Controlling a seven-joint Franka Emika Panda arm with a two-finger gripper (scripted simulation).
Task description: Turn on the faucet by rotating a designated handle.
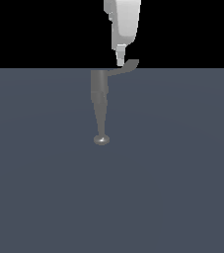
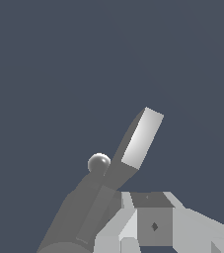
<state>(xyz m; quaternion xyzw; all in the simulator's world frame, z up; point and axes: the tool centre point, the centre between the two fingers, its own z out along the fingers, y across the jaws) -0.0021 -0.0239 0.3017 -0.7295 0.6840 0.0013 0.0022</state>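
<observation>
The faucet sits just above the middle of my exterior view, a matte grey column that is widest where it meets the black band across the top of the frame and tapers down toward the centre, ending in a small rounded shiny knob. From its wider end the handle projects toward the exterior view's right, a thin curved lever whose slightly widened tip lies right at the line where the black band meets the slate-blue floor. The gripper comes down from the top edge of the frame, white and blocky, and its narrow lower end reaches the handle just inside the lever's tip; from here it looks to be touching or just beside it, and I can't say which. In the wrist view the faucet rises from the lower left, its knob shows near the centre, and the handle slants up to the right with a bright flat face. The gripper's pale body fills the lower right corner, close under the lever's base. I cannot tell whether the jaws stand apart or together in either view.
</observation>
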